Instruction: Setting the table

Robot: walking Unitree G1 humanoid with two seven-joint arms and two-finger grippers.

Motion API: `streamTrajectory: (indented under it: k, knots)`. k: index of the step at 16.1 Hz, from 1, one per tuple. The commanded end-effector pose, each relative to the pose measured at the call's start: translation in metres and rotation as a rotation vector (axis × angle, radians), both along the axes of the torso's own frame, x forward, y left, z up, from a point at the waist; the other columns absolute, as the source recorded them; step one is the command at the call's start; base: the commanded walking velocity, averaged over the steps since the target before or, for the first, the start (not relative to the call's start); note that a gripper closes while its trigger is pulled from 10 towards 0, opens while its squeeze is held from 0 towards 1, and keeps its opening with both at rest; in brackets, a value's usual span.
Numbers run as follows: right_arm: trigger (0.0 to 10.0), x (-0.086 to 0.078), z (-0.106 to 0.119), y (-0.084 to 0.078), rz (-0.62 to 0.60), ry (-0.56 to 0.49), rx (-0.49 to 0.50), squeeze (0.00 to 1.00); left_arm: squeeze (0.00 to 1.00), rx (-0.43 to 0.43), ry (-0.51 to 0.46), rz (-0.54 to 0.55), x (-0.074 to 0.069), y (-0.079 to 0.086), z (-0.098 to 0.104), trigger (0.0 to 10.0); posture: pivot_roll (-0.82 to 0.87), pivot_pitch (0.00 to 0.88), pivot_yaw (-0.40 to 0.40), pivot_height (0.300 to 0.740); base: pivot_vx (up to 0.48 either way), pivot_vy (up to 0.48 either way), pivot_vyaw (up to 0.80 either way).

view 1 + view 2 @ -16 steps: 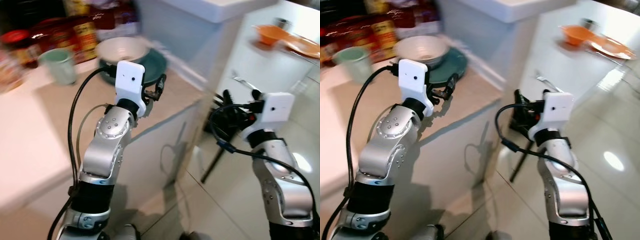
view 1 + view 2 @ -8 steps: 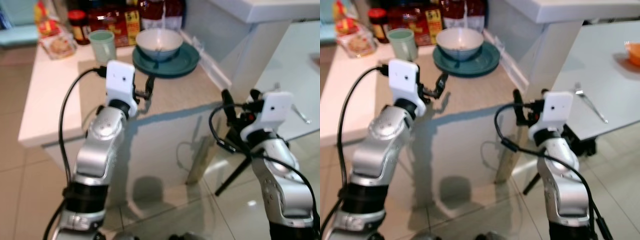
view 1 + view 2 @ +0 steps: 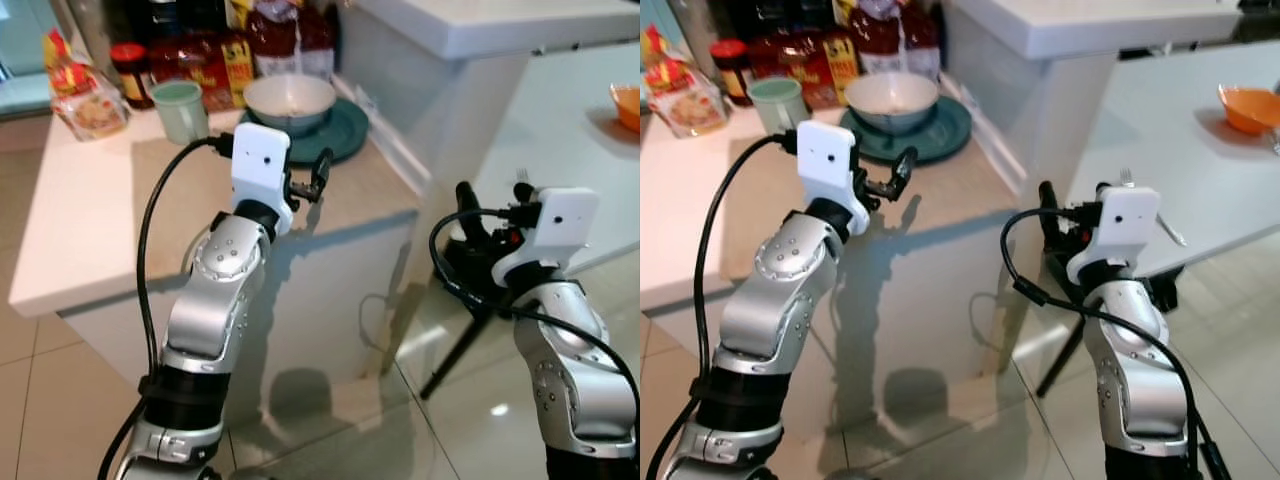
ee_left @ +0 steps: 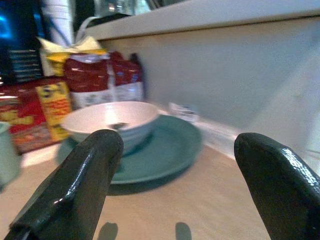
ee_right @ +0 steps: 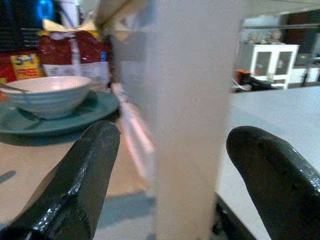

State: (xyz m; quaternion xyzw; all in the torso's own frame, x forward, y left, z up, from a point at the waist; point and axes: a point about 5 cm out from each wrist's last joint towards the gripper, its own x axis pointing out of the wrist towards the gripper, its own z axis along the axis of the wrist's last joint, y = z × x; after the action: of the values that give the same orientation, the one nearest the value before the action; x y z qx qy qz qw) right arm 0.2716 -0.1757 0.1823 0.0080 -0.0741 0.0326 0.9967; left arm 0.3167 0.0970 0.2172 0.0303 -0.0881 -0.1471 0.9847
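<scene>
At the back of the bench (image 3: 90, 240), close to its right edge and beside the tall white wall there, a pale bowl (image 3: 290, 101) sits on a teal plate (image 3: 345, 130), with what looks like a spoon handle lying inside the bowl. A green cup (image 3: 181, 110) stands just to the left of the plate, and jars and red food packets (image 3: 215, 65) line the back edge behind them. The left claw (image 3: 308, 184) hovers over the bench short of the plate's near rim, its two fingers spread wide with nothing between them. The right claw (image 3: 490, 222) is held off the bench's right edge, level with the white pillar, also wide open and empty. Beyond it lies a second white table (image 3: 1200, 190) carrying a fork (image 3: 1155, 215) and an orange bowl (image 3: 1247, 106).

The step in hand looks like reaching for the plate and bowl. To do it well, the left claw should go in low and level, straddle the plate's near rim, and close firmly before lifting. The lift should stay flat so the bowl does not slide, and the cup alongside should be kept clear of.
</scene>
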Motion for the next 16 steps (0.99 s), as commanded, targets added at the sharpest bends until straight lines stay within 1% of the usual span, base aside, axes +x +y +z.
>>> streamTrajectory:
  k: [1,5,6,7,8,9,10,11,12,13,14,15,16]
  knots:
    - [10.0,0.000,0.000,0.006,0.039,0.012,0.001,0.00,0.00,0.006,-0.007,0.031,0.001,0.009,0.002,10.0,0.03,0.032,-0.036,0.740,0.412,0.000,0.00]
    - [10.0,-0.002,-0.003,0.012,0.089,0.023,-0.056,0.00,0.00,0.004,-0.008,0.039,0.002,0.011,0.003,10.0,0.03,0.036,-0.038,0.740,0.389,0.000,0.00]
    - [10.0,-0.003,-0.006,0.012,0.088,0.040,-0.035,0.00,0.00,-0.016,0.005,0.024,0.002,0.009,0.002,10.0,0.03,0.040,-0.041,0.740,0.000,0.000,0.00]
    - [10.0,-0.003,-0.008,0.013,0.097,0.045,-0.035,0.00,0.00,0.035,0.031,-0.008,0.001,0.006,-0.001,10.0,0.03,0.042,-0.042,0.740,0.000,0.000,0.00]
    - [10.0,-0.004,-0.008,0.014,0.110,0.047,-0.039,0.00,0.00,0.084,0.022,-0.001,0.001,0.005,-0.002,10.0,0.03,0.043,-0.042,0.740,0.000,0.000,0.00]
    - [10.0,-0.004,-0.008,0.015,0.121,0.048,-0.044,0.00,0.00,0.070,0.015,0.023,0.002,0.007,-0.001,10.0,0.03,0.044,-0.042,0.740,0.000,0.000,0.00]
    - [10.0,-0.005,-0.008,0.016,0.125,0.049,-0.044,0.00,0.00,0.034,0.034,0.040,0.004,0.010,-0.003,10.0,0.03,0.044,-0.042,0.740,0.000,0.000,0.00]
    - [10.0,-0.005,-0.008,0.016,0.129,0.047,-0.043,0.00,0.11,0.013,0.045,0.013,0.007,0.009,-0.002,10.0,0.03,0.046,-0.042,0.740,0.000,0.000,0.00]
    - [10.0,-0.005,-0.008,0.016,0.131,0.045,-0.043,0.00,0.93,-0.009,0.051,-0.010,0.008,0.008,0.000,10.0,0.03,0.046,-0.042,0.740,0.000,0.000,0.00]
    - [10.0,-0.005,-0.007,0.016,0.132,0.043,-0.042,0.00,1.00,-0.013,0.038,-0.016,0.012,0.008,0.005,10.0,0.03,0.047,-0.040,0.740,0.000,0.000,0.00]
    - [10.0,-0.005,-0.007,0.016,0.132,0.041,-0.042,0.00,1.00,0.000,0.040,-0.026,0.016,0.007,0.007,10.0,0.03,0.049,-0.038,0.740,0.000,0.000,0.00]
    - [10.0,-0.005,-0.007,0.016,0.133,0.041,-0.041,0.00,1.00,-0.009,0.070,-0.047,0.020,0.006,0.007,10.0,0.03,0.049,-0.038,0.740,0.000,0.000,0.00]
    - [10.0,-0.005,-0.006,0.017,0.138,0.041,-0.042,0.00,1.00,0.015,0.079,-0.068,0.026,0.005,0.009,10.0,0.03,0.050,-0.038,0.740,0.000,0.000,0.00]
